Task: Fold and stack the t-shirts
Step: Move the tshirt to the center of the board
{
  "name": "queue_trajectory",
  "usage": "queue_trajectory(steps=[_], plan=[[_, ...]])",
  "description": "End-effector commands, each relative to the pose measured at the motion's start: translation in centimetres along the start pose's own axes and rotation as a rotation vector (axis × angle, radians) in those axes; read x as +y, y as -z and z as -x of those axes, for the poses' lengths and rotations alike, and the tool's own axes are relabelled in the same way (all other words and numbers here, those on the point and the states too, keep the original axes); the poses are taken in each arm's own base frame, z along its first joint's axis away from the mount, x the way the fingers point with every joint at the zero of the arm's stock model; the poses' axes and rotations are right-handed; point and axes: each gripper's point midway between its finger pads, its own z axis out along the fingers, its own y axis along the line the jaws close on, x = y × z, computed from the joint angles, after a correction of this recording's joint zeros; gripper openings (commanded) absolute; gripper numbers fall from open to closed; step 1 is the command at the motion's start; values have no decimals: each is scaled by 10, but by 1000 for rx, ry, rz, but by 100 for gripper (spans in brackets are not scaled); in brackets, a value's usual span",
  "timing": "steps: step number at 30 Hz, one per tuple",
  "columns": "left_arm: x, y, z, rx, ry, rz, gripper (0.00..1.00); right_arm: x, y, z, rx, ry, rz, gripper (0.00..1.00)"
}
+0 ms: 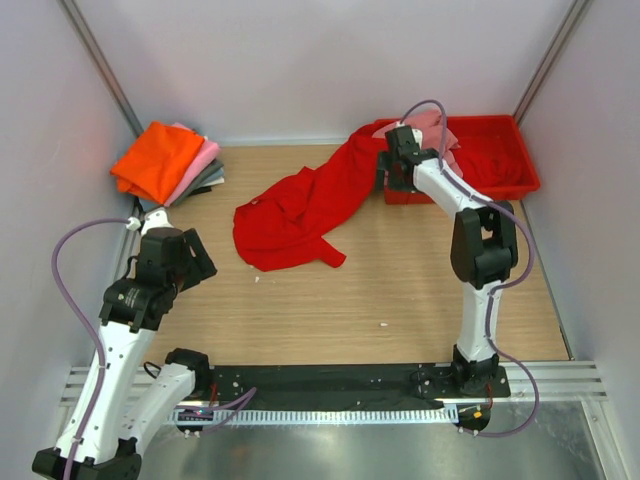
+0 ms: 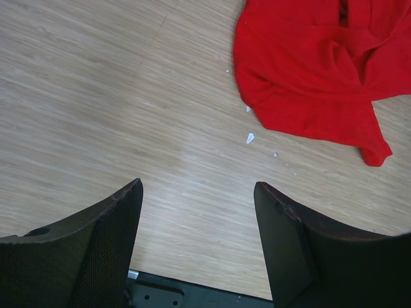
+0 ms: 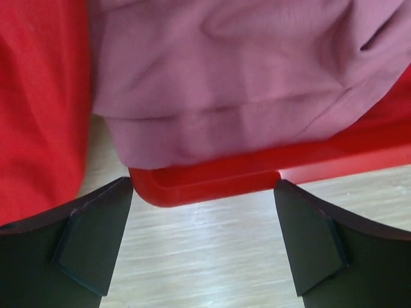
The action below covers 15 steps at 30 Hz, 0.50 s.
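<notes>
T-shirts lay in 3 places. The folded stack (image 1: 165, 162), orange on top, sat at the far left corner of the counter (image 1: 400, 290). The red t-shirt (image 1: 300, 208) sprawled crumpled mid-counter, 1 end trailing up over the rim of the tray (image 1: 505, 178). The dusty pink t-shirt (image 3: 225, 77) sat in that tray, its hem drooping over the front wall. My right claw (image 3: 204, 182) hovered just in front of the tray's corner, jaws wide apart and holding nothing. My left claw (image 2: 198, 186) was likewise wide open and empty over bare counter, near the red hem.

The risks, as I judged them: closing my right claw there could pinch the tray rim along with cloth, or catch red and pink together. A pull would then drag the tray or both shirts. The red one, draped on the rim, might snag and resist being spread flat. A wide sweep to the left could also nudge the stack.
</notes>
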Motion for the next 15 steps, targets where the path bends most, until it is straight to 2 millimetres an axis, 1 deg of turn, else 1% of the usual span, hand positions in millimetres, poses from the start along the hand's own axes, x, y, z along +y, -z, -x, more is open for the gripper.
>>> queue_trajectory(steps=[1,2,4,5,6,8,9,11,12,14,15], plan=[[0,5,12,-46,29,3,71,4,8,62,-147,-61,18,96],[0,4,11,-43,29,1,71,0,-5,67,-142,-72,3,96],[0,4,11,-43,29,0,71,-2,-16,71,-132,-72,3,96],[0,4,12,-43,31,0,71,-6,-30,67,-113,-74,-7,96],[0,4,11,-41,31,-1,71,-4,-31,75,-127,-81,8,95],[1,4,13,-45,35,2,71,-1,-37,81,-137,-86,24,95],[2,4,13,-46,37,4,71,-3,-48,77,-121,-85,22,94],[2,4,13,-47,38,4,71,-1,-53,79,-116,-85,31,92],[3,4,13,-47,40,7,71,-3,-61,75,-101,-88,30,90],[3,4,14,-50,42,10,71,-5,-65,73,-93,-94,32,77],[4,3,14,-50,43,11,71,-9,-65,74,-96,-108,23,59]])
